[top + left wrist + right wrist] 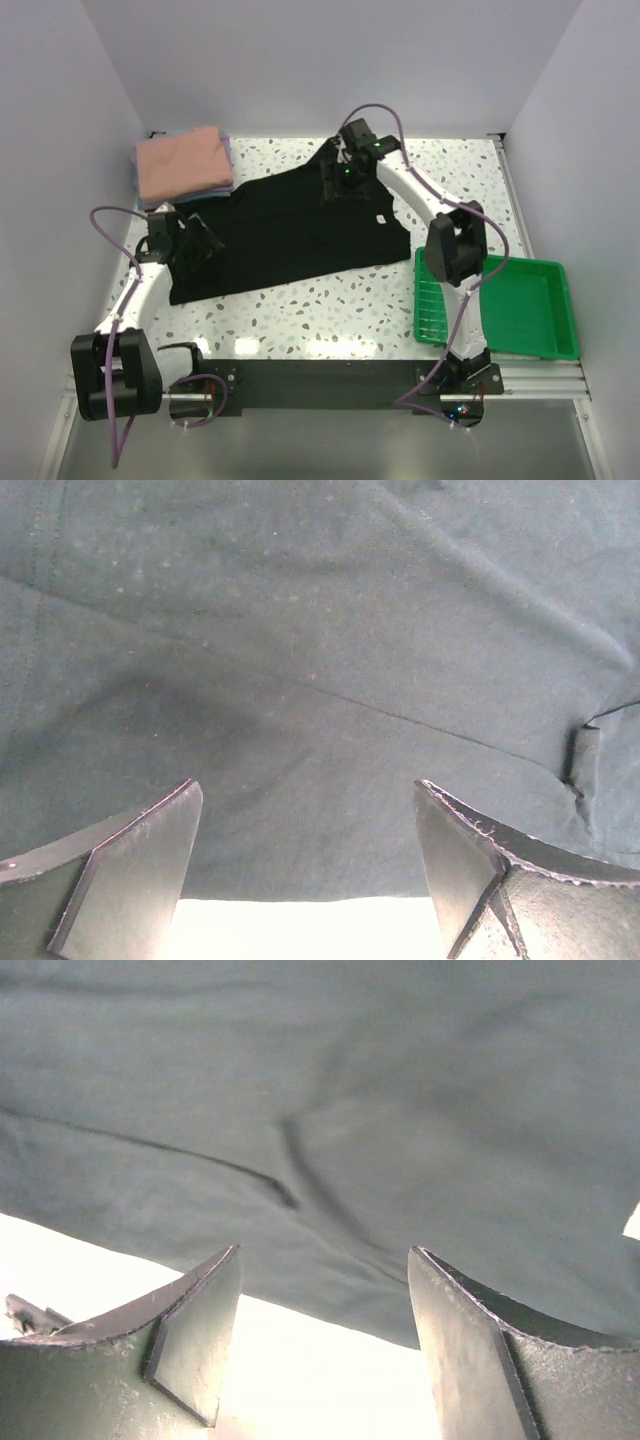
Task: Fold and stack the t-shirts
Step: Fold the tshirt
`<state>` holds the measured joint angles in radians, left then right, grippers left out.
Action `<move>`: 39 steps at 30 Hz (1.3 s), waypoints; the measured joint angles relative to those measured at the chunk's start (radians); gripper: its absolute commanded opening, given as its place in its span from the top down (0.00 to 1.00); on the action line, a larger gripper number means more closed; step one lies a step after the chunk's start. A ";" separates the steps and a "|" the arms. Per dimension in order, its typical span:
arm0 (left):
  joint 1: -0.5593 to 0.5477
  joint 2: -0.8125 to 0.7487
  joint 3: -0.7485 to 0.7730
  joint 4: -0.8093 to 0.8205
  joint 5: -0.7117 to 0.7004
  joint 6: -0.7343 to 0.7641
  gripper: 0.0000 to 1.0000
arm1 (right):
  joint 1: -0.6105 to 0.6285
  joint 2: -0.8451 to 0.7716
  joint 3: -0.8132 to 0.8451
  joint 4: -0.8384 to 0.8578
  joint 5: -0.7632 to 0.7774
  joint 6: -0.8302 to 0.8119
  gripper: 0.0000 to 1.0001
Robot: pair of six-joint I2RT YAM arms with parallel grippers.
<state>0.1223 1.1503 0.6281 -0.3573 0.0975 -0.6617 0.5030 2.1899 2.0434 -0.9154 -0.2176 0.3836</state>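
Top external view: the speckled table (330, 310) carries the black t-shirt (290, 230), spread wrinkled across its middle. Bare tabletop runs along the shirt's near hem. The green tray (530, 310) sits at the right, apart from the shirt. The folded stack (183, 165), salmon-pink on top, lies in the far left corner, and its lower shirts show only as thin edges. The left gripper (305, 800) hangs at the shirt's left edge, jaws spread wide and holding nothing. The right gripper (325, 1260), at the far edge, is likewise released. Whether either one's fingertips touch the cloth is unclear. A small white tag (381, 219) lies near the shirt's right side.
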 measured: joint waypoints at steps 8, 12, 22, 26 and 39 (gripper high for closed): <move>-0.056 0.086 -0.011 0.057 0.008 -0.027 0.10 | -0.154 -0.087 -0.249 0.071 0.045 -0.027 0.30; -0.129 0.151 -0.016 0.116 0.012 -0.046 0.10 | -0.163 -0.073 -0.333 0.085 0.046 -0.034 0.31; -0.150 0.161 -0.079 0.229 0.005 -0.097 0.06 | -0.162 -0.071 -0.435 0.144 0.047 -0.042 0.33; -0.150 0.123 -0.107 0.223 -0.017 -0.131 0.04 | -0.162 -0.111 -0.496 0.153 0.057 -0.037 0.33; -0.154 -0.117 -0.214 0.041 -0.048 -0.265 0.03 | -0.089 -0.305 -0.794 0.127 0.067 -0.028 0.34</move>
<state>-0.0315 1.0336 0.4145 -0.3161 0.0490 -0.9264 0.4137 1.8851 1.2491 -0.7879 -0.1509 0.3557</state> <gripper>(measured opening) 0.966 0.662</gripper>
